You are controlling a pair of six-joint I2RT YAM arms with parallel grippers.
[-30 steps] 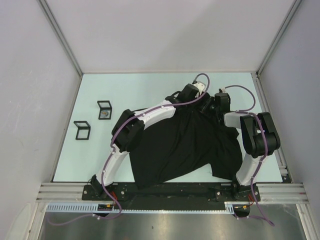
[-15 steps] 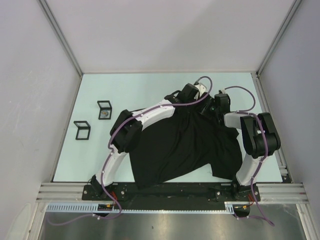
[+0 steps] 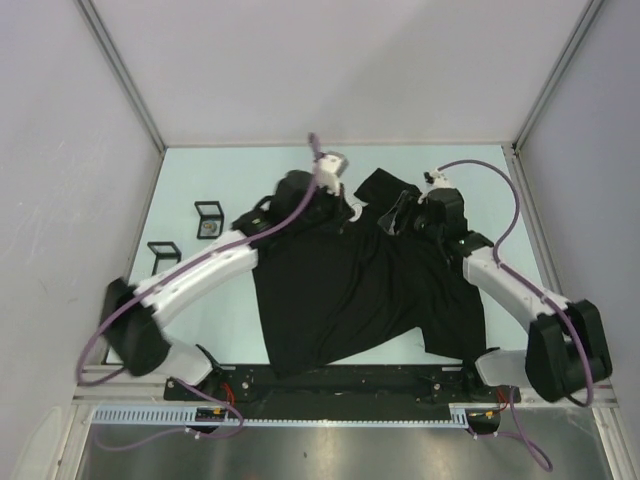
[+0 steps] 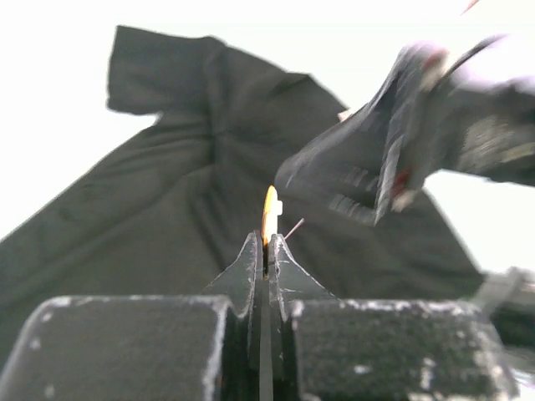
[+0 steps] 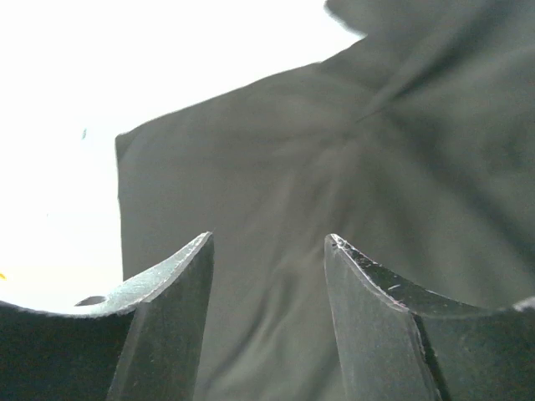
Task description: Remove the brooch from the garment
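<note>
The garment is a black T-shirt spread on the pale table. It fills much of the left wrist view and the right wrist view. My left gripper is shut on the brooch, a small orange-yellow piece held edge-on, with a thin pin sticking out bare to its right. The brooch hangs above the cloth, near the shirt's far edge. In the top view the left gripper is over the shirt's far side. My right gripper stands open well above the cloth with nothing between its fingers. From above, the right gripper is close beside the left one.
Two small black-framed boxes stand on the table at the left. Grey walls close in the table on three sides. A metal rail runs along the near edge, by the arm bases.
My left arm has swung its elbow out to the left and drawn the gripper back with the brooch. My right gripper has opened and let go of the cloth, its arm stretched out.
</note>
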